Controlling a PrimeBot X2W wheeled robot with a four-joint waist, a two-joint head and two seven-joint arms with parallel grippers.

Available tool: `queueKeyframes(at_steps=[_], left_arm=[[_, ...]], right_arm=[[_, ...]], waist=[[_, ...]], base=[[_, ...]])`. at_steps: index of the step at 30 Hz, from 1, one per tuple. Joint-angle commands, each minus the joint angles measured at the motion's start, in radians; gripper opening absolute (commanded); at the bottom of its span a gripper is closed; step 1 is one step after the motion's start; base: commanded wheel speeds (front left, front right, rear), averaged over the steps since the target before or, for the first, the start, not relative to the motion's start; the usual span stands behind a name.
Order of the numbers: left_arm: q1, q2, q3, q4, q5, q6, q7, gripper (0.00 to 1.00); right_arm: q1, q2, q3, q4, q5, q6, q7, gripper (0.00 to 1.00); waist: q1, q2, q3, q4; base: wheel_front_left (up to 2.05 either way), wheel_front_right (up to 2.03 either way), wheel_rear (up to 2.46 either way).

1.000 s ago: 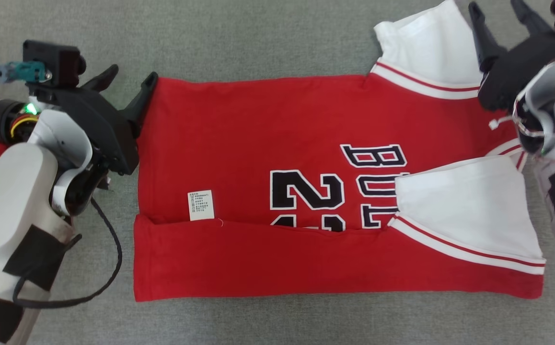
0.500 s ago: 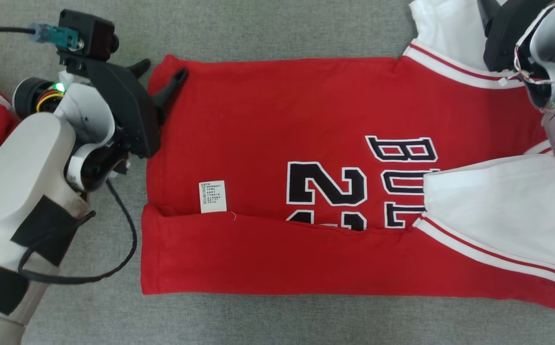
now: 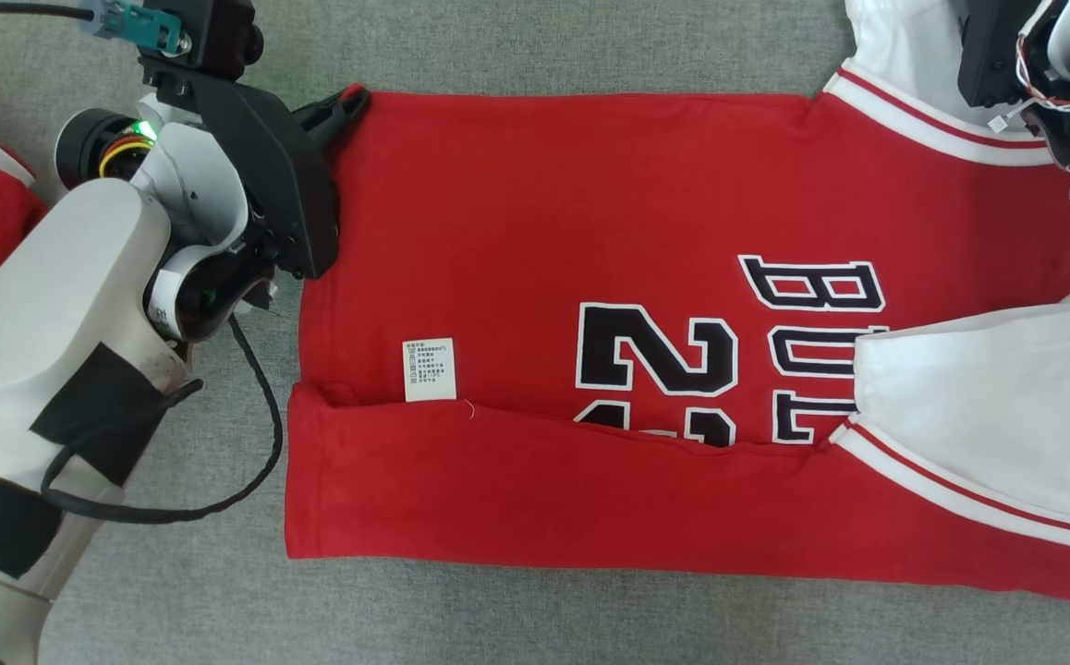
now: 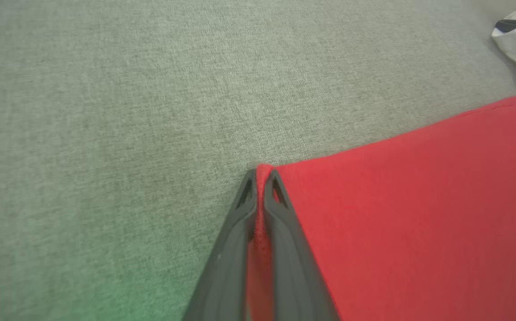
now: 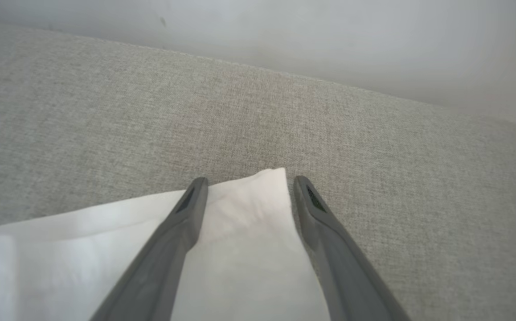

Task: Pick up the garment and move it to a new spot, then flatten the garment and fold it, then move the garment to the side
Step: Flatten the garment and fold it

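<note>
Head view has the jersey (image 3: 535, 231) spread sideways on the grey worktop (image 3: 535, 46), hem toward the robot's left, with its near long edge folded up over the numbers. The left gripper (image 4: 262, 178) is pinched on the far hem corner, red cloth squeezed between its fingers. The right gripper (image 5: 247, 183) stands wide, fingers straddling the tip of the white sleeve (image 5: 240, 232), not clamped. I judge the fold is in hand, with the far long edge due over. Next the right gripper must close on the sleeve. Both should then lift together and carry that edge toward the robot, cloth taut.
</note>
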Motion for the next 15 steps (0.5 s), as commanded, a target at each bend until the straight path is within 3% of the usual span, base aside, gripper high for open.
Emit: queueKeyframes(at_steps=[1, 2, 15], left_arm=[[-0.005, 0.005, -0.014, -0.003, -0.003, 0.002, -0.017, 0.00], [-0.009, 0.008, -0.019, -0.004, -0.002, 0.002, -0.025, 0.00], [0.027, 0.018, -0.025, 0.053, 0.003, 0.002, -0.174, 0.00]], right_arm=[[-0.001, 0.004, -0.001, 0.015, -0.015, -0.002, 0.015, 0.36], [-0.006, 0.006, -0.003, 0.018, -0.017, -0.002, 0.019, 0.00], [0.024, 0.027, -0.026, 0.006, 0.006, -0.002, -0.148, 0.00]], waist=[[0.0000, -0.0001, 0.001, 0.002], [0.0000, -0.0001, 0.002, 0.002], [0.0000, -0.0001, -0.080, -0.032]], base=[[0.00, 0.00, 0.00], [0.00, 0.00, 0.00], [0.00, 0.00, 0.00]])
